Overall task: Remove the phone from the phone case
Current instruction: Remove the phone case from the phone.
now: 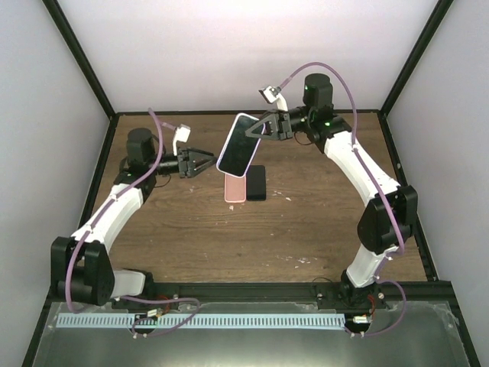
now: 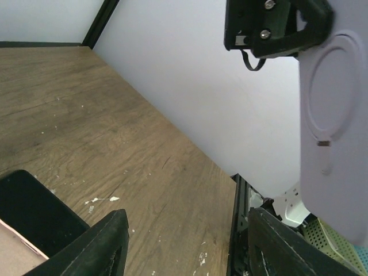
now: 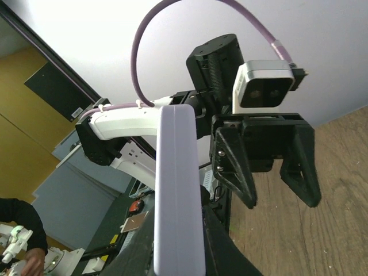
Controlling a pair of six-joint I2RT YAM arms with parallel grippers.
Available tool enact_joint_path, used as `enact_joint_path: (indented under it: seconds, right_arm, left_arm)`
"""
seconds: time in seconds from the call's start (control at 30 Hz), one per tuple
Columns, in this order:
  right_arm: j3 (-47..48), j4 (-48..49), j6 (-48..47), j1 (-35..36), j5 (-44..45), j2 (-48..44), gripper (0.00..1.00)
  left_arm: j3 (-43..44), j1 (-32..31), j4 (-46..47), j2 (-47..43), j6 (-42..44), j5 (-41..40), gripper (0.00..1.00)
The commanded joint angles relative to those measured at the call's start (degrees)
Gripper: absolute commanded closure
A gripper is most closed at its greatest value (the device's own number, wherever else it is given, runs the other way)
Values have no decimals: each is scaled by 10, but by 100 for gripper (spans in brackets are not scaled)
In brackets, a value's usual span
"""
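On the brown wood-grain worktop, about midway between its left and right edges, a flat pink rectangular case and a flat black rectangular slab lie side by side, neither of them held. Above them and a little toward the left edge hangs the left end effector, its 2 fingers spread and empty, aimed toward the right edge. Just beyond its tips, up in the air and clear of the worktop, is the black-screened smartphone, seated in its pale lilac rubbery phone case. The long axis runs slantwise, with the lower end toward the near edge above the pink case and the upper end toward the far-right corner. The screen is turned up to the overhead camera, and the case's back, with its moulded ring, faces the left wrist camera. Farther back, the right end effector is pressed together on the upper part of the cased phone's right-hand long edge, pinching it. The left arm is therefore the free one, and the phone lies to its right, just beside it and not touching. I judge the coming move to be a short reach rightward onto the lower end or the case's lip, so the 2 arms can peel the case off.
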Motion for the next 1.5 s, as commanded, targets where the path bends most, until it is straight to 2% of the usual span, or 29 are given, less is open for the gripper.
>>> enact_joint_path:
  seconds: [0.0,0.63,1.1,1.27,1.47]
  right_arm:
    - [28,-16,-27,-1,6,-14,99]
    - [45,-31,-48,-2,21,1,99]
    - [49,-31,-48,-3,20,6,99]
    - [49,-33,-51,-3,19,4,99]
    - [45,-36,-53,-2,17,3,99]
  left_arm:
    - [-17,9,30,-39,-5,28,41]
    - [-14,-15,16,-59,1,41,39]
    - [-28,-17,40,-69,-11,66,40]
    - [-36,-14,75,-63,-43,71,41]
    - [-33,-18,77,-56,-46,58,41]
